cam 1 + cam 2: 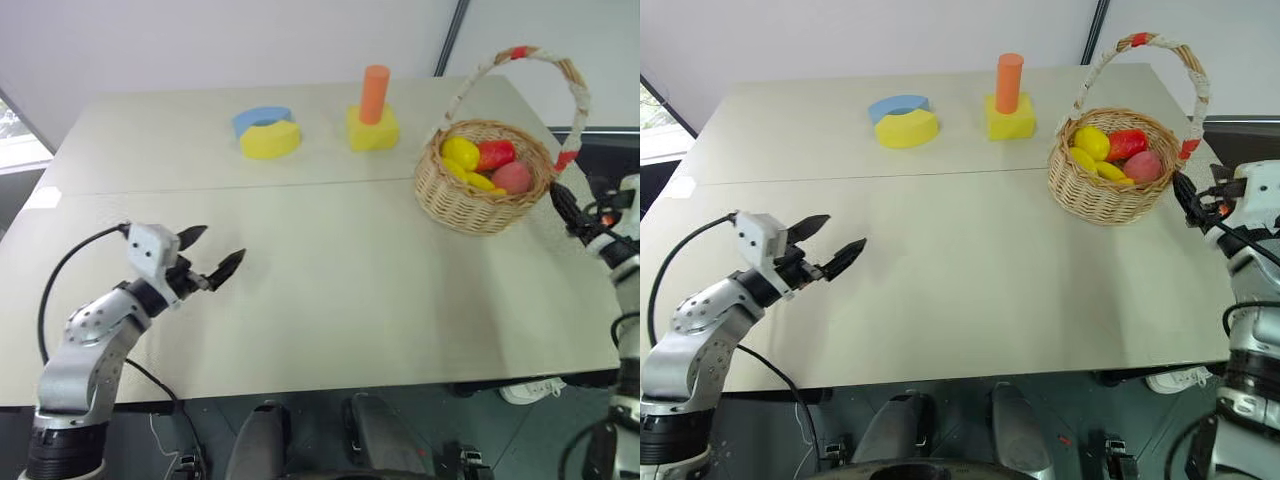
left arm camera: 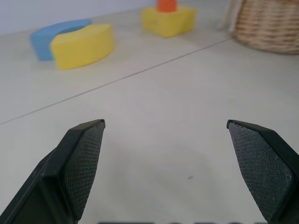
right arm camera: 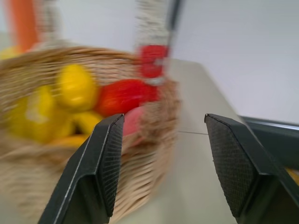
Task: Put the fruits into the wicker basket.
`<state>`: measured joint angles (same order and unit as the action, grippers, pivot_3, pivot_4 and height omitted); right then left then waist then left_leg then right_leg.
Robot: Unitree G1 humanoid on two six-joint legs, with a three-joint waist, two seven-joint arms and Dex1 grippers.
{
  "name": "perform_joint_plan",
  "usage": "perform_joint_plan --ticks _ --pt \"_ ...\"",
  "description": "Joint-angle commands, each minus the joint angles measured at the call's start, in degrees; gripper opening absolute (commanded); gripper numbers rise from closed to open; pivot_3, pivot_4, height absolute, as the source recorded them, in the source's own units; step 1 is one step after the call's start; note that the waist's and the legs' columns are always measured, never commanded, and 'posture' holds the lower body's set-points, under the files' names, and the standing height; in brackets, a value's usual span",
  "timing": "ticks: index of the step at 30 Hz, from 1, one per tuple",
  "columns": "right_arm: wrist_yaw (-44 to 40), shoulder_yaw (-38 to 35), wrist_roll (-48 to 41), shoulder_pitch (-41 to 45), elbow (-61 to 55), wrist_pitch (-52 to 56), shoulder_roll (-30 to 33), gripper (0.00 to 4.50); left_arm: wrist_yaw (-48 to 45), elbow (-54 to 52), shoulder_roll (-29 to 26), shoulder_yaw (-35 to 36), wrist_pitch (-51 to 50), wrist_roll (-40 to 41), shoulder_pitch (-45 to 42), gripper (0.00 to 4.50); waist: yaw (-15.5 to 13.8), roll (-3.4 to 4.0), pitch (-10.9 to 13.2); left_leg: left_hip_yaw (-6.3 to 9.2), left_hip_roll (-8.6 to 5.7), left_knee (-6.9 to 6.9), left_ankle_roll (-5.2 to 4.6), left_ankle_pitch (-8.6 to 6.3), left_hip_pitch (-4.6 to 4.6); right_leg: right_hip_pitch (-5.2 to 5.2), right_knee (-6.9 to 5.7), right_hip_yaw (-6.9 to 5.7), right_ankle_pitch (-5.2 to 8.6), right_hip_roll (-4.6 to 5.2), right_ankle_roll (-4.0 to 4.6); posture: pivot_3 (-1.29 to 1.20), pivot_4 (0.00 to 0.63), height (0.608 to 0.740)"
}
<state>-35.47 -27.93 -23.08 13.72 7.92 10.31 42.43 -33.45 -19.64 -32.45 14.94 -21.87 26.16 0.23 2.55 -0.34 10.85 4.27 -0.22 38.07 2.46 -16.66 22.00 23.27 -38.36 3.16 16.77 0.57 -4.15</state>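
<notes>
With the fruits (image 1: 485, 165) sitting in the wicker basket (image 1: 470, 200), both the left gripper (image 1: 213, 255) and right gripper (image 3: 163, 158) hang open, empty.

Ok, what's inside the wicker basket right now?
The wicker basket holds a yellow lemon, a red-orange fruit, a pinkish one and more yellow pieces. Anything beneath them is covered.

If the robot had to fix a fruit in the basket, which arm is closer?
The right. Its tool sits just beside the basket, open and empty, with the fruits already inside. The left tool, also open, hangs over bare table far across from it.
</notes>
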Motion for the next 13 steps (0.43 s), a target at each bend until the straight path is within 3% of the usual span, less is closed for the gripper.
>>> perform_joint_plan --ticks 1,6,13 --pt "-7.60 3.98 -3.06 -2.64 -7.95 1.94 1.10 2.84 0.30 -0.23 -0.88 2.47 1.72 -1.36 1.74 4.50 0.01 0.00 0.00 0.00 0.00 -0.01 0.00 0.00 -0.06 -0.06 0.00 0.00 0.00 0.00 0.00 0.00 0.150 0.740" --pt "-12.66 11.67 -3.94 -3.67 -14.03 5.35 0.22 2.84 0.54 -0.56 -0.68 2.81 2.15 -2.48 4.68 4.50 -0.17 -0.01 0.01 -0.01 0.00 -0.07 0.00 0.00 -0.55 -0.54 0.07 0.03 0.01 0.03 0.00 0.00 0.150 0.740" --pt "-15.51 18.68 -1.86 1.34 -10.51 3.83 -3.03 2.84 1.69 -3.58 0.53 4.02 1.48 -1.31 8.87 4.50 -0.25 -0.02 0.01 0.07 0.00 -0.08 0.00 -0.01 -0.51 -0.55 0.16 -0.02 0.01 0.06 0.00 0.00 0.150 0.740"
